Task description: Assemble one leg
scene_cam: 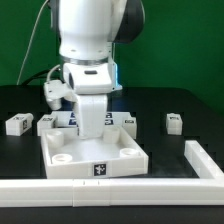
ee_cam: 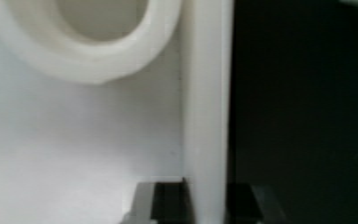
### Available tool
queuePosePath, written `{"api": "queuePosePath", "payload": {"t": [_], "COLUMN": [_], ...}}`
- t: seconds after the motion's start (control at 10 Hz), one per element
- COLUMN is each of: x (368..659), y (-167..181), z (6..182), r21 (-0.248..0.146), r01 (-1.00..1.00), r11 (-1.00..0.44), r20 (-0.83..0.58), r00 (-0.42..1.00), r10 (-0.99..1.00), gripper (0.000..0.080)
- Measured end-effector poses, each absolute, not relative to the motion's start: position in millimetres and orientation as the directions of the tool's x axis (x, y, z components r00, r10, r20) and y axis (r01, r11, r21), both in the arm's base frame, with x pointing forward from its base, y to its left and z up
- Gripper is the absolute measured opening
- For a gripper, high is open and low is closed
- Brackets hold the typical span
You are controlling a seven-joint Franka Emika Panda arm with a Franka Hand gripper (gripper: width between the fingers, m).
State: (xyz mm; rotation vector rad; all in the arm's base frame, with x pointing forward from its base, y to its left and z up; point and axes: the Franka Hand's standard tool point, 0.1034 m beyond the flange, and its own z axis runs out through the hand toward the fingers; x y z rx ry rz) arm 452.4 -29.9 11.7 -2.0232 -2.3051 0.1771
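Observation:
The large white square tray-like piece (scene_cam: 93, 156) lies in the middle of the black table. My gripper (scene_cam: 92, 128) reaches down at its far rim. In the wrist view my gripper (ee_cam: 210, 205) has its two dark fingers (ee_cam: 167, 205) pressed on either side of the tray's thin upright wall (ee_cam: 208, 110), with a round corner hole (ee_cam: 91, 40) beside it. Small white legs with tags lie on the table: one at the exterior view's far left (scene_cam: 17, 124), one next to it (scene_cam: 47, 121), one at the right (scene_cam: 173, 122). None is held.
Another small tagged white block (scene_cam: 128, 119) sits just behind the tray's right corner. A low white L-shaped rail runs along the front (scene_cam: 110, 185) and up the right side (scene_cam: 205, 160). A green wall stands behind.

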Motion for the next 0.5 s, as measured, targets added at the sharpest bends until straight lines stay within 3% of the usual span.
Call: {"api": "queuePosePath", "payload": {"t": [0.5], "x": [488.4], "y": [25.2], "z": [10.5], "r21": [-0.083], "r01": [0.995], "r11": [-0.054], "r20": [-0.036], "r00": [0.051], "r10": [0.998], "gripper": [0.007]}}
